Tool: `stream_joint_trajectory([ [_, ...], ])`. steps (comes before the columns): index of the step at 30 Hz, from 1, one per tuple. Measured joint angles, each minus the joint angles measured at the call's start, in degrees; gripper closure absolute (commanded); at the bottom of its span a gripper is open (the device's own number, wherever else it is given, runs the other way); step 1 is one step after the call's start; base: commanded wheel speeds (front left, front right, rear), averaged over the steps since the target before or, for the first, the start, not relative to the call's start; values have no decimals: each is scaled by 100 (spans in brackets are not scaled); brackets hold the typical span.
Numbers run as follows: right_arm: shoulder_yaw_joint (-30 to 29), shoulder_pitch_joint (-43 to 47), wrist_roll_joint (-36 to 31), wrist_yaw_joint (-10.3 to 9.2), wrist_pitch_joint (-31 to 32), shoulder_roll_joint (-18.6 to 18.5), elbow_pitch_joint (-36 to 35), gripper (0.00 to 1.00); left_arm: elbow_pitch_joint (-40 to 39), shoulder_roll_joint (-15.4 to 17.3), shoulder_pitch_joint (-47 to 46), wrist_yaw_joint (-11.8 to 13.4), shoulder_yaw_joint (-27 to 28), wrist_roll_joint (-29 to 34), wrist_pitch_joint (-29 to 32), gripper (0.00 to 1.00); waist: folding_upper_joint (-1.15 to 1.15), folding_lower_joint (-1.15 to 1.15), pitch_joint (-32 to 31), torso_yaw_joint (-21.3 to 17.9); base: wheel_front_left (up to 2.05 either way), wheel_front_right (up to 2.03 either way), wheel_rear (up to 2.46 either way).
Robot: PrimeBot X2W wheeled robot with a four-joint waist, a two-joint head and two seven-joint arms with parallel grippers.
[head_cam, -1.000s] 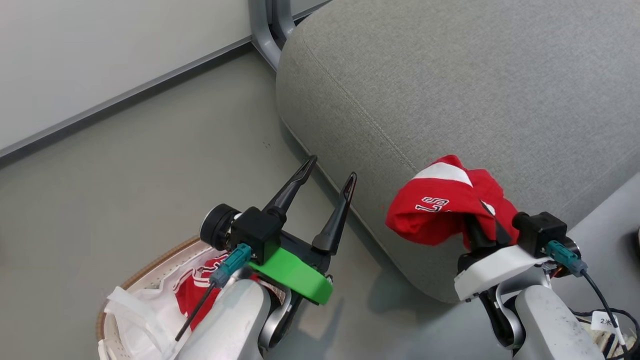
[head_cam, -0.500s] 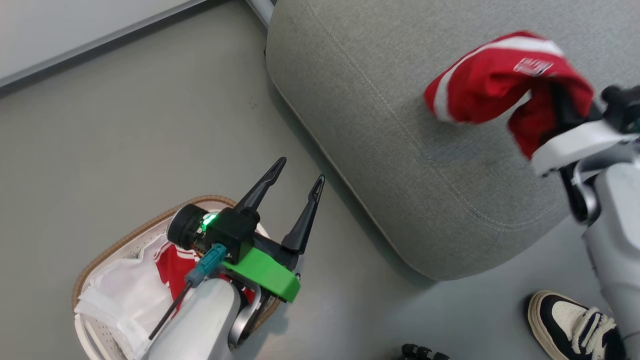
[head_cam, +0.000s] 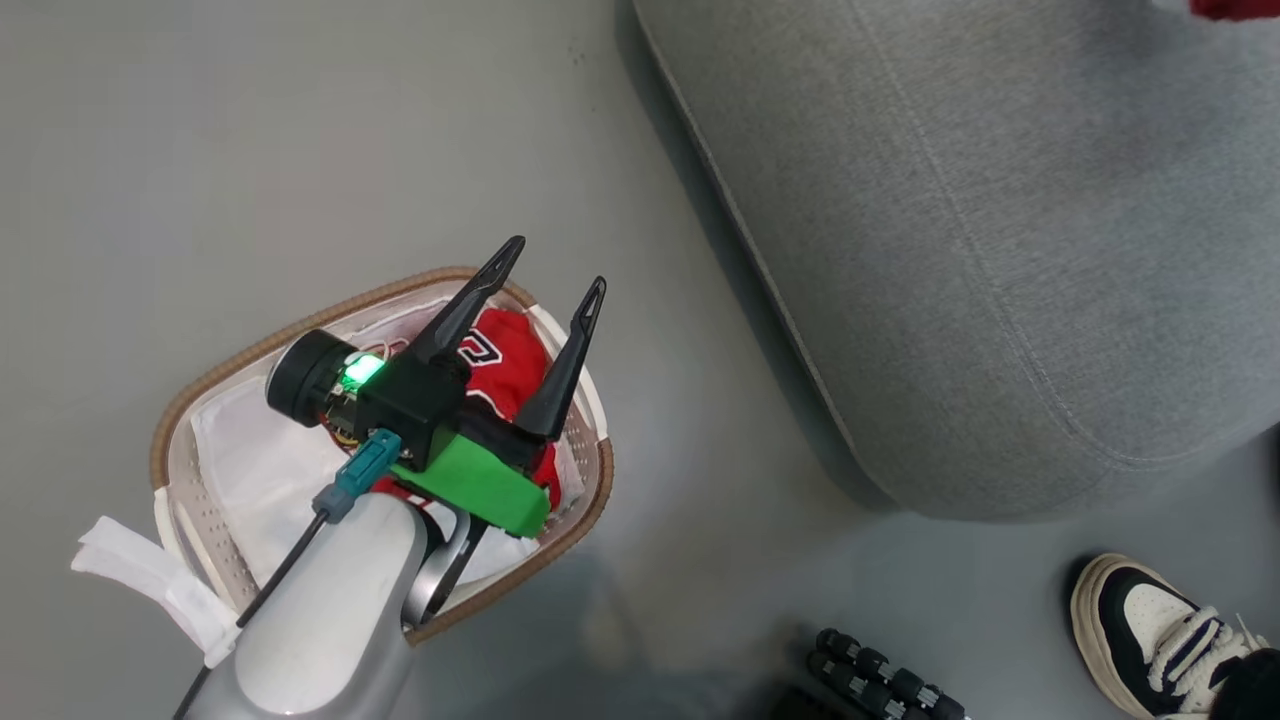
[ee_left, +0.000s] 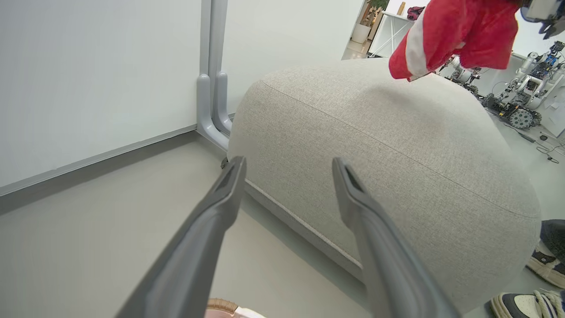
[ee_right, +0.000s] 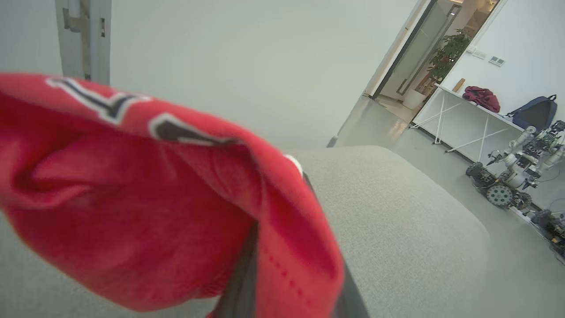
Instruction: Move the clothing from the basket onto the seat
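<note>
the left pincer (head_cam: 553,268) hangs wide open and empty over the basket (head_cam: 185,520), with a red jersey (head_cam: 505,360) lying in it just under the fingers. the right pincer (ee_right: 291,274) is clamped on a second red garment (ee_left: 459,31), held up over the grey seat (head_cam: 1000,250).

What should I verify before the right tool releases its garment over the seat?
1. Held garment above the seat: ok, it hangs over the cushion top.
2. Right tool grip firm: cannot tell, cloth covers its tips.
3. Left tool free: ok, open and empty, over the basket.
4. Basket emptied: not ok, another red garment lies inside.
5. Person's shoe off the seat: ok, on the floor beside it.
</note>
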Motion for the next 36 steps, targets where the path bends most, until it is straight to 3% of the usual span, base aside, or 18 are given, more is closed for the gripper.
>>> stream_joint_trajectory([
  [4, -738, -175, -146, 0, 0, -35, 29, 100, -16, 84, -72, 0, -57, 0, -1, 0, 0, 0, 316, 201, 0, 0, 0],
  [7, -957, -189, -276, 0, 0, 120, 74, 100, -11, 103, -76, 0, -7, -4, 0, 0, 0, 0, 506, 346, 0, 0, 0],
  [8, -1009, -192, -282, 0, 0, 185, 101, 95, -4, 103, -77, 0, 27, -8, -1, 0, 0, 0, 551, 385, 0, 0, 0],
  [9, -1024, -168, -325, 0, 0, 276, 122, 77, 19, 105, -77, 1, 90, -12, -1, 0, 0, 0, 602, 432, 0, 0, 0],
  [10, -1031, -99, -360, 0, 0, 374, 129, 48, 40, 102, -77, 0, 112, -16, 0, 0, 0, 1, 642, 479, 0, 0, 0],
  [11, -1048, -11, -371, 0, 0, 454, 126, 10, 56, 98, -77, 0, 123, -16, 0, 0, 0, 1, 665, 516, 0, 0, 0],
  [12, -1061, 122, -391, 0, 0, 547, 127, 0, 82, 87, -77, 0, 132, -18, 0, 0, 0, 0, 684, 562, 0, 0, 0],
  [19, -1003, 1060, -168, 0, -1, 1001, -309, 0, 210, -83, -42, 0, 487, -18, 0, 0, 0, 0, 521, 718, 0, 0, 0],
  [29, -337, 2393, 237, 0, -1, 1251, -1339, 0, 417, -272, 426, 0, 1161, 180, 0, 0, 0, 0, -54, 816, 0, 0, 0],
  [36, 27, 3003, 566, 0, 0, 1452, -1823, 0, 483, -603, 881, 0, 1850, 288, -1, 0, 0, -1, -524, 1002, 0, 0, 0],
])
